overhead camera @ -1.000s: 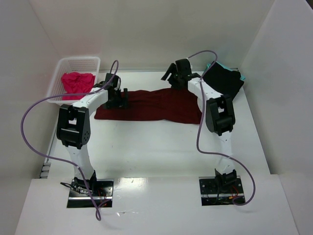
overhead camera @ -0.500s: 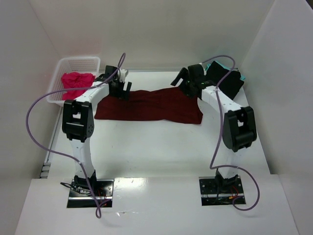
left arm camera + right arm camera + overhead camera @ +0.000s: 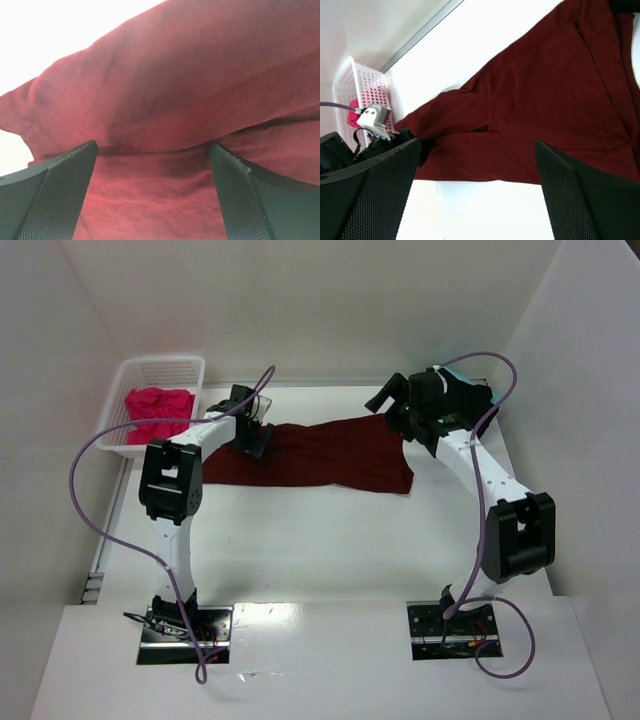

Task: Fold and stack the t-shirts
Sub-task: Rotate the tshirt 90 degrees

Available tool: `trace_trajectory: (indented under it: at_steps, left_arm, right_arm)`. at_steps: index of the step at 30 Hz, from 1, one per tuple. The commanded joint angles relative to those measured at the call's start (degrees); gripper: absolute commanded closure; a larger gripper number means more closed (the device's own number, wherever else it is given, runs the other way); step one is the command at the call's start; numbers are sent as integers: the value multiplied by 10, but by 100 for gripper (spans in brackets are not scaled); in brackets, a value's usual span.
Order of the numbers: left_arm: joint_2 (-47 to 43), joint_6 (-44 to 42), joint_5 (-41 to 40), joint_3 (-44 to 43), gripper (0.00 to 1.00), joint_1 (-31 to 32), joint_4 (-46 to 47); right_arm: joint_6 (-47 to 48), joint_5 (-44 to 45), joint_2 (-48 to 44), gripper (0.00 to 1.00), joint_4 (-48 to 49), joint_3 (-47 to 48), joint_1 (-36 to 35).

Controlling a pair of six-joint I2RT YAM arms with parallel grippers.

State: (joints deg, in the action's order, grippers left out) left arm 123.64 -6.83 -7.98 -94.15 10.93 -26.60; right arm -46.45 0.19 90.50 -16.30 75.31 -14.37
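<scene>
The dark maroon cloth t-shirt [image 3: 320,452] lies on the white table [image 3: 330,540], one end just under the left tool [image 3: 152,147], which is spread wide. The right tool [image 3: 477,142], spread and empty, hovers by the opposite corner. Closing now, the left may pinch only the top layer of the crease its wrist view shows, dragging the shirt askew. Only the overhead view shows the black t-shirt [image 3: 468,405] beside the right tool.

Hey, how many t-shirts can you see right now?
4: the maroon shirt spread mid-table; the pink shirt in the basket, back left; the black shirt and a teal shirt edge, back right, partly behind the right arm. Others may be hidden.
</scene>
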Motion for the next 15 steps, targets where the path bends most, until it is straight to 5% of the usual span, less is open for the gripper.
trace_trajectory:
  at_steps: [1, 15]
  left_arm:
    - [20, 4, -17, 19, 0, 37, -90]
    - [-106, 207, 113, 154, 0, 100, -174]
  right_arm:
    - [15, 5, -23, 1, -5, -8, 0]
    - [33, -3, 49, 1, -27, -36, 0]
